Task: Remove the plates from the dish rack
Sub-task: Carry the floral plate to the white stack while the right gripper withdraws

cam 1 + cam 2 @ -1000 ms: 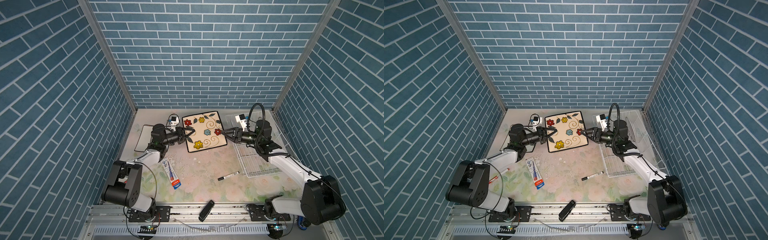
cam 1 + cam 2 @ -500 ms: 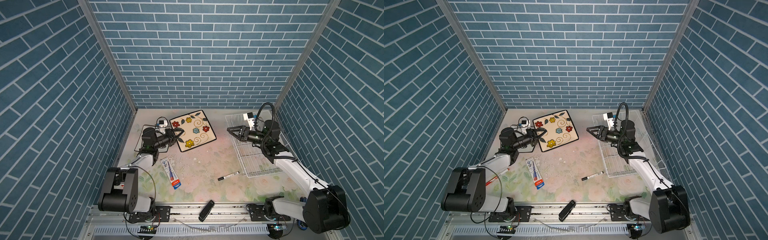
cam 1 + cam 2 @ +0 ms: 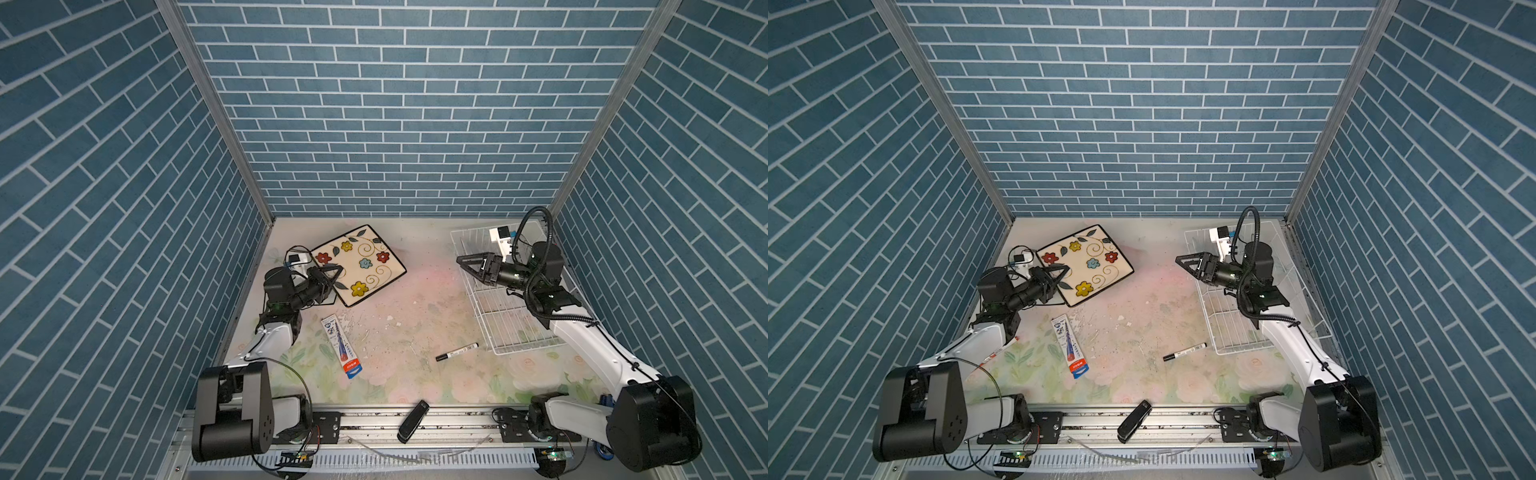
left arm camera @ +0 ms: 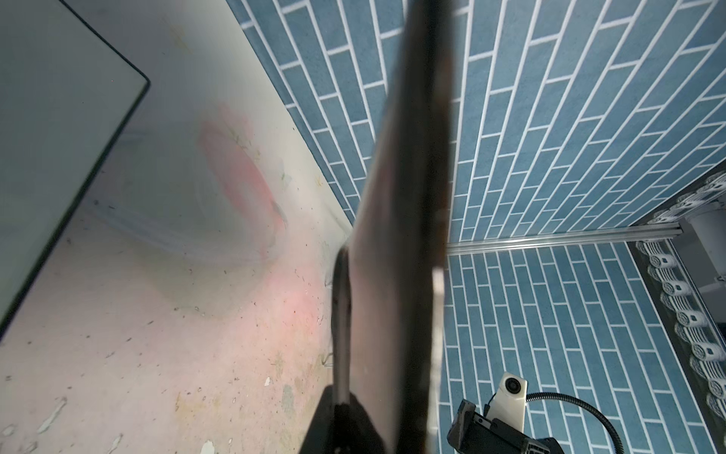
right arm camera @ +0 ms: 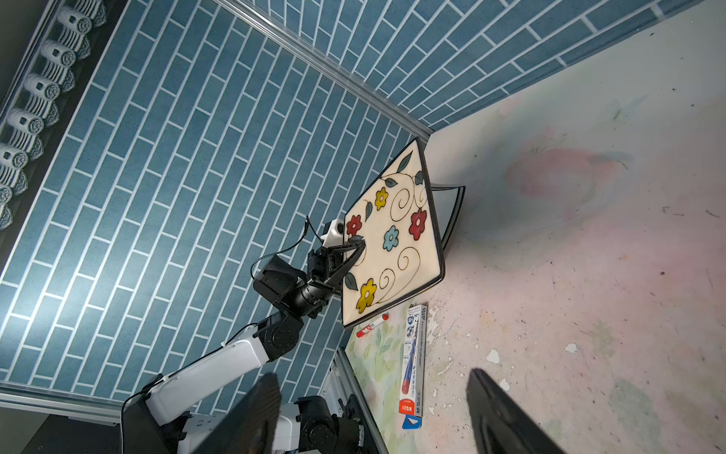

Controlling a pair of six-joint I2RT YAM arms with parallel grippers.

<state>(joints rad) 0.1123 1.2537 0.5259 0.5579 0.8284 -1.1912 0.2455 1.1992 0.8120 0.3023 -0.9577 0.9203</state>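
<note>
Start at the far left: your white square plate [image 4: 59, 137] with its thin black rim lies flat on the tabletop [image 3: 415, 324] close to the left wall. From the right wrist camera only a sliver of it [image 5: 451, 212] shows behind the flowered plate [image 3: 361, 266]. Your left gripper [image 3: 332, 276] is clamped almost closed on the left edge of that flowered plate, one finger on the patterned face and the other behind it. In both top views the plate is tilted, face up and angled toward the middle of the tabletop, and the left wrist camera sees it edge-on as a dark band [image 4: 400, 236]. You cannot tell from these views whether its lower edge touches the tabletop. Just in front of it a red marker [image 5: 372, 325] lies beside a blue-and-white box [image 3: 341, 347]. Further right, a black marker [image 3: 457, 351] lies on the tabletop near the front corner of the dish rack [image 3: 511, 328]. Your right gripper [image 3: 460, 262] hangs over the rack's left side, pointing toward the middle. Its jaws are spread wide with nothing between them, as the right wrist camera shows [image 5: 373, 373]. The white wire rack sits against the right wall, well apart from both plates.
</note>
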